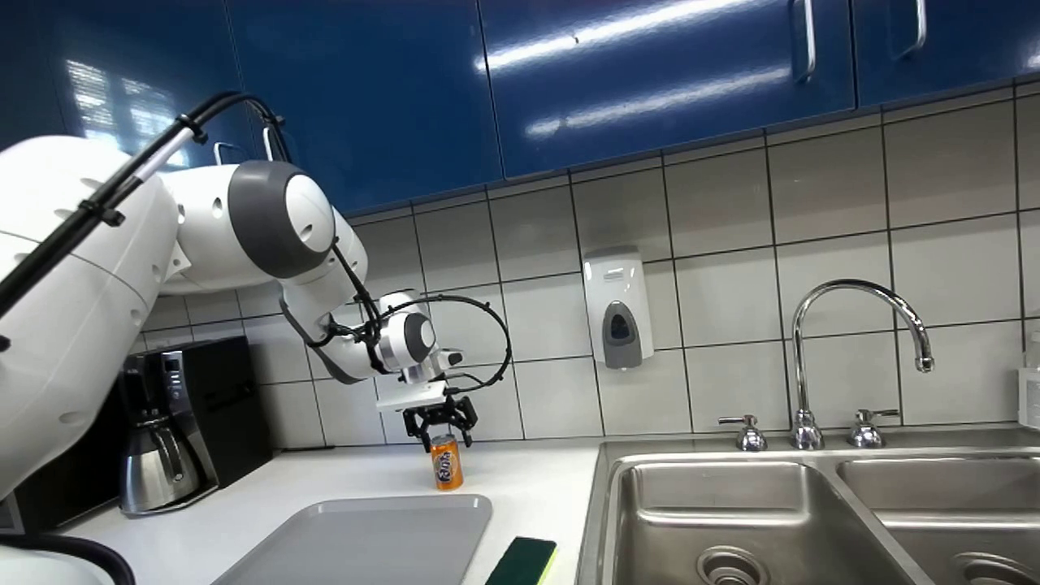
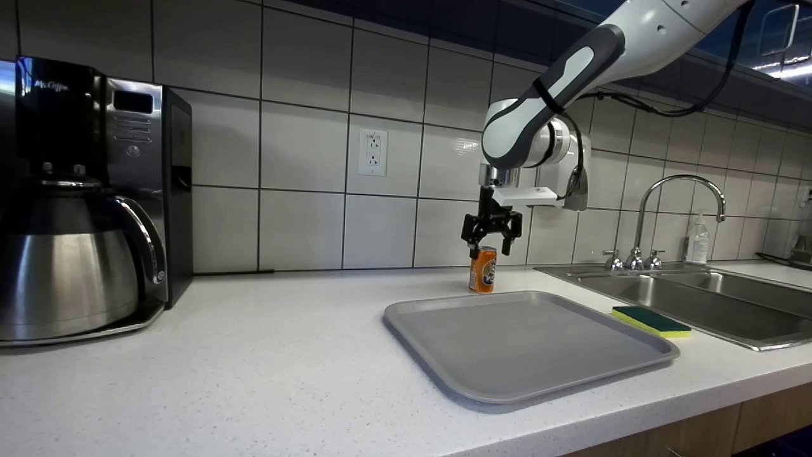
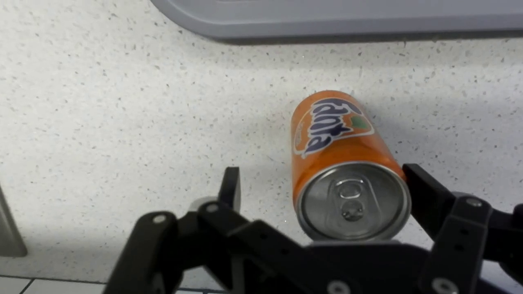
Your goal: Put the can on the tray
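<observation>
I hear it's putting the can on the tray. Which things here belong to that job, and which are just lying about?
Part of the job:
orange can
grey tray
black gripper

Just around:
green-and-yellow sponge
coffee maker
steel sink
faucet
wall dispenser
pump bottle

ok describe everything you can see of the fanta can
The can is orange, with dark, white-edged Fanta lettering and a green patch. Its silvery lid, metal by its look, bears a pull tab lying flat. It stands upright on the speckled white counter between the tray and the tiled wall, clear of both. The open gripper straddles its top: one finger is beside it, touching or nearly, I can't tell; the other finger stands apart.
</observation>
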Tool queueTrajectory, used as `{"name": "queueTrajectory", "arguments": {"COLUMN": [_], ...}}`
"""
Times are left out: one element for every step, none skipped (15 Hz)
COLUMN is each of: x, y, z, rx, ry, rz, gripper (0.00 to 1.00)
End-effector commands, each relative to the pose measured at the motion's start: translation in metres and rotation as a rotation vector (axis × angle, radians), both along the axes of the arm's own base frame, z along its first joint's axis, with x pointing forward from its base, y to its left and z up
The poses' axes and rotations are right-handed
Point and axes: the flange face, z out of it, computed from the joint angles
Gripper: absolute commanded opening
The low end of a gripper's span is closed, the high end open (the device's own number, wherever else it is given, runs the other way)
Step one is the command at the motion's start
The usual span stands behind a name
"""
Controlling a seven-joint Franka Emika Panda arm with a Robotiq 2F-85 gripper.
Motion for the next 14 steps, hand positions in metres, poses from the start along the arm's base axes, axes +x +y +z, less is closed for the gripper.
{"name": "queueTrajectory", "arguments": {"x": [0.009, 0.009, 0.01, 0.01, 0.01, 0.011, 0.011, 0.011, 0.011, 0.011, 0.005, 0.005, 0.006, 0.006], "y": [0.002, 0.003, 0.004, 0.005, 0.006, 0.007, 0.008, 0.009, 0.01, 0.009, 0.008, 0.008, 0.008, 0.008], "z": [-0.007, -0.01, -0.012, -0.015, -0.017, -0.019, -0.021, -0.023, -0.024, -0.024, -0.028, -0.028, -0.028, -0.028], "rx": [0.0, 0.0, 0.003, 0.003, 0.004, 0.004, 0.004, 0.004, 0.003, 0.007, 0.001, 0.001, 0.001, 0.001], "ry": [0.029, 0.032, 0.035, 0.039, 0.042, 0.044, 0.047, 0.05, 0.052, 0.057, 0.04, 0.042, 0.042, 0.043], "rz": [-0.027, -0.027, -0.023, -0.024, -0.024, -0.022, -0.021, -0.021, -0.023, -0.017, 0.0, 0.0, 0.0, 0.0], "gripper": [1.0, 1.0, 1.0, 1.0, 1.0, 1.0, 1.0, 1.0, 1.0, 1.0, 1.0, 1.0, 1.0, 1.0]}}
